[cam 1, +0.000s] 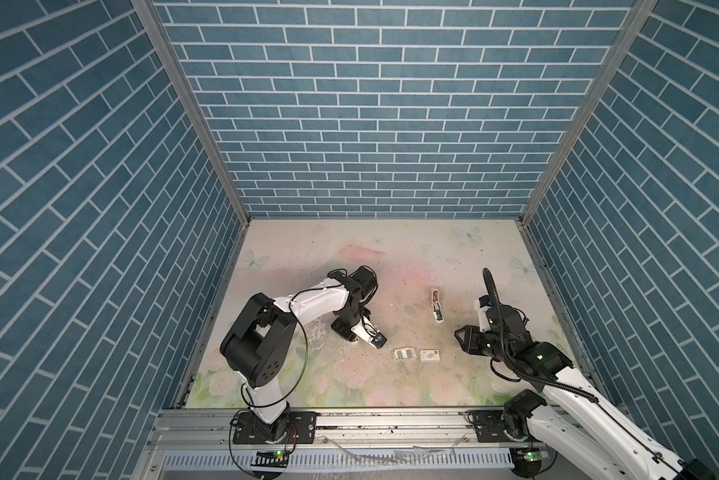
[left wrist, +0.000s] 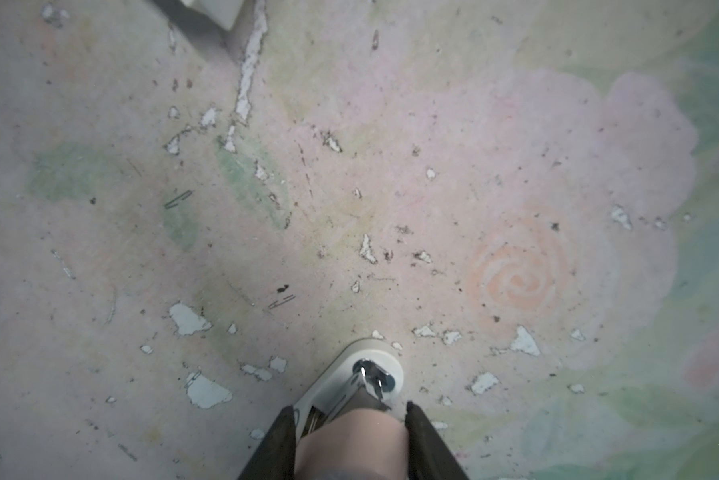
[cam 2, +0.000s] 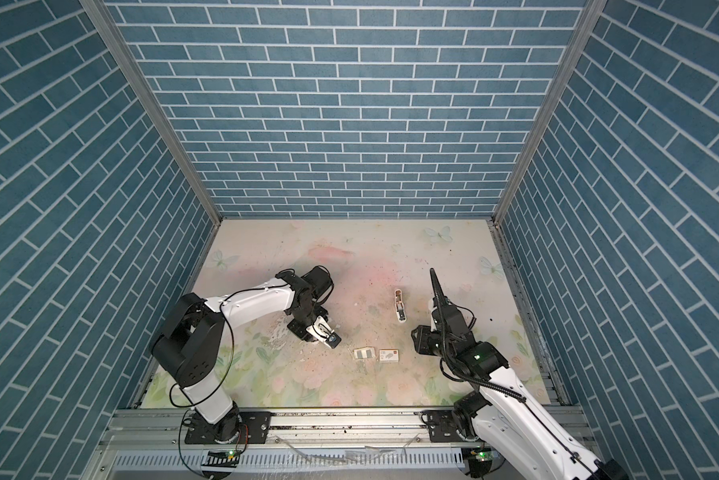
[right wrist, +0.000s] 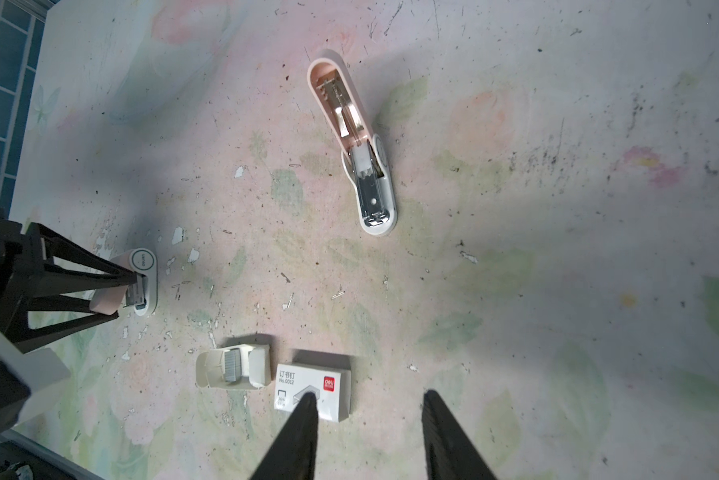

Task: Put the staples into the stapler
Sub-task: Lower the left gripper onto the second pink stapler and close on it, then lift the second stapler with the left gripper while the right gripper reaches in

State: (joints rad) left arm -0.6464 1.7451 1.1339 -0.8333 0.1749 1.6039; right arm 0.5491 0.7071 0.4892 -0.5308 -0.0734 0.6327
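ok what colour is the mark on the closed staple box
Red, on the white staple box; clearest in the right wrist view.

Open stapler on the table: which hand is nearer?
Right. The right hand hovers open close by the open stapler, on its front-right; the left hand is farther left, gripping a second stapler.

Open stapler (cam 2: 399, 307) right of centre; staples (cam 2: 363, 353) beside white box (cam 2: 389, 355), nearer camera.

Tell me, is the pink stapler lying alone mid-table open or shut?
Open. The stapler lies with its pink lid folded back flat, leaving the metal staple track bare.
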